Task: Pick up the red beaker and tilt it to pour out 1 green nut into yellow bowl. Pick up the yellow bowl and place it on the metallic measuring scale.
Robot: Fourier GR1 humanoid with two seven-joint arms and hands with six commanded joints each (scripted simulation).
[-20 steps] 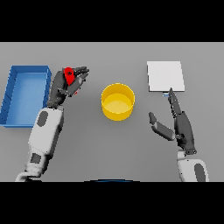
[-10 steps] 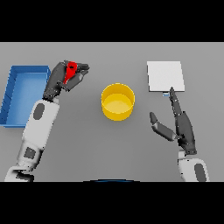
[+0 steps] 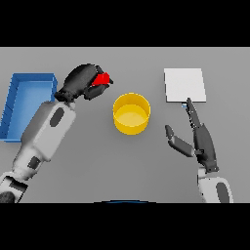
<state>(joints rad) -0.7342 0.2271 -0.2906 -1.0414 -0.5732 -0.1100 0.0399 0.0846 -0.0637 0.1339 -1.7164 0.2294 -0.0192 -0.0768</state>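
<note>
My left hand [image 3: 80,82] is curled round the red beaker [image 3: 102,79], held above the table to the left of the yellow bowl [image 3: 131,113]. Only the beaker's right part shows past the fingers, and it leans toward the bowl. The bowl stands at the table's middle, with nothing visible inside it. The metallic measuring scale [image 3: 184,84], a pale flat square, lies at the back right. My right hand [image 3: 201,140] is open in front of the scale, fingers straight and pointing toward it, thumb spread out to the left.
A blue open bin [image 3: 25,103] stands at the left side of the table, behind my left forearm.
My left hand has lifted the red beaker and carried it to the right, closer to the yellow bowl. The right hand has hardly moved.
</note>
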